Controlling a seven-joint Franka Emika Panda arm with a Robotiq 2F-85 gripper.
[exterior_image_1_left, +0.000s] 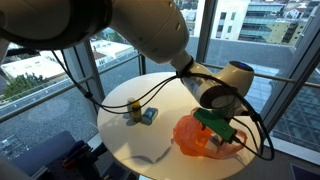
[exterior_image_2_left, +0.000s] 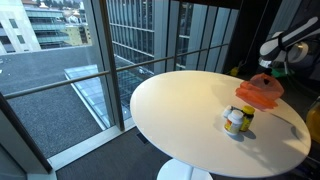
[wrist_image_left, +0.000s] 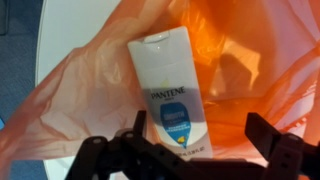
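Right under my hand (wrist_image_left: 198, 124) lies a white shampoo bottle (wrist_image_left: 168, 92), flat on its back, with the cap pointing away from me and the blue Pantene label facing up. It rests in the folds of an orange bag (wrist_image_left: 70, 95), and the thin plastic rises around it on both sides and beyond the cap. My fingers (wrist_image_left: 140, 135) are spread wide and hold nothing. One dark tip sits over the bottle's lower corner by the label, and the opposite one stands well off to the side above bare orange film. Whether the near tip touches the bottle I cannot tell.

In an exterior view my hand (exterior_image_1_left: 224, 132) hangs low over the bag (exterior_image_1_left: 190, 138), which sits crumpled near the edge of a round white table (exterior_image_1_left: 150, 95). In an exterior view the bag (exterior_image_2_left: 262, 91) shows as an orange heap at the far side of the table (exterior_image_2_left: 180, 110), with my arm (exterior_image_2_left: 285, 45) coming down to it from above. Well apart from the bag stands a small jar (exterior_image_1_left: 132, 112) with a yellow lid, upright, and a little blue thing (exterior_image_1_left: 148, 116) lies just beside it. Both exterior views show the jar (exterior_image_2_left: 236, 121). Around the table stand tall windows (exterior_image_2_left: 120, 50) with city buildings outside
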